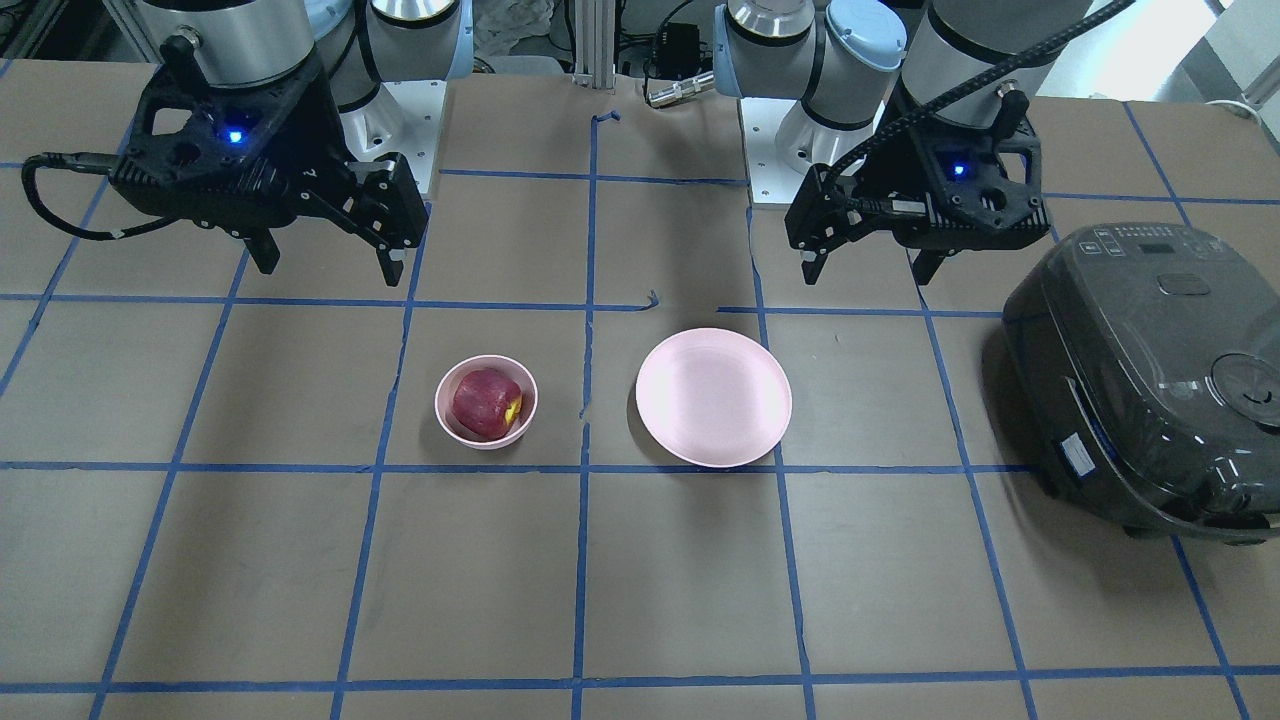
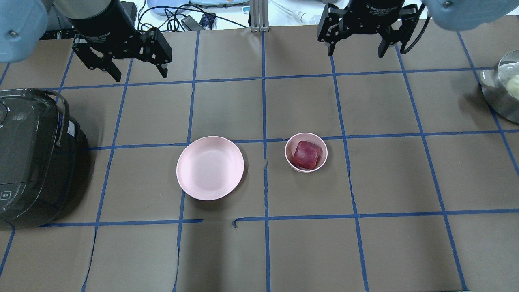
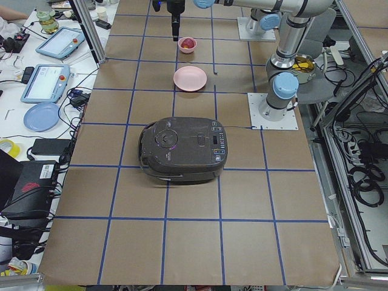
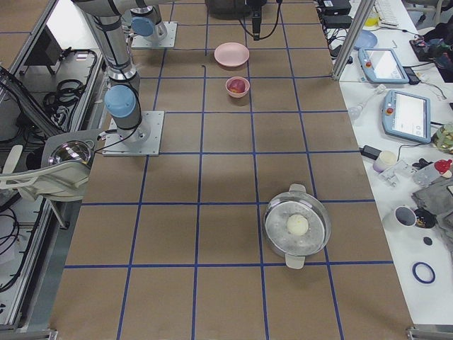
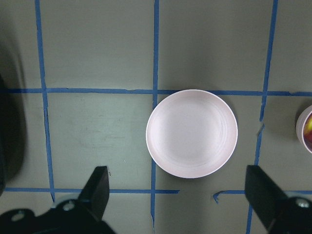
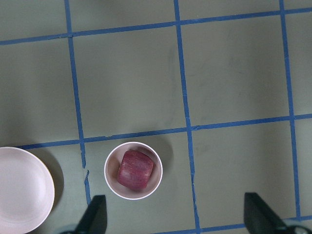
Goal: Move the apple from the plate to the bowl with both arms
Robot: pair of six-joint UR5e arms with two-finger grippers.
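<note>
The dark red apple (image 1: pixel 485 403) lies inside the small pink bowl (image 1: pixel 441 405), its yellow patch showing; it also shows in the overhead view (image 2: pixel 306 154) and the right wrist view (image 6: pixel 135 169). The wide pink plate (image 1: pixel 713 397) stands empty beside the bowl (image 2: pixel 288 152), apart from it. My left gripper (image 2: pixel 141 75) is open and empty, raised above the table behind the plate (image 2: pixel 210 167). My right gripper (image 2: pixel 356 52) is open and empty, raised behind the bowl. The left wrist view looks straight down on the plate (image 5: pixel 191 132).
A dark grey rice cooker (image 2: pixel 32 158) stands on the table's left side, close to the left arm. A steel pot (image 2: pixel 505 87) with a pale ball in it sits at the far right edge. Blue tape lines grid the brown table.
</note>
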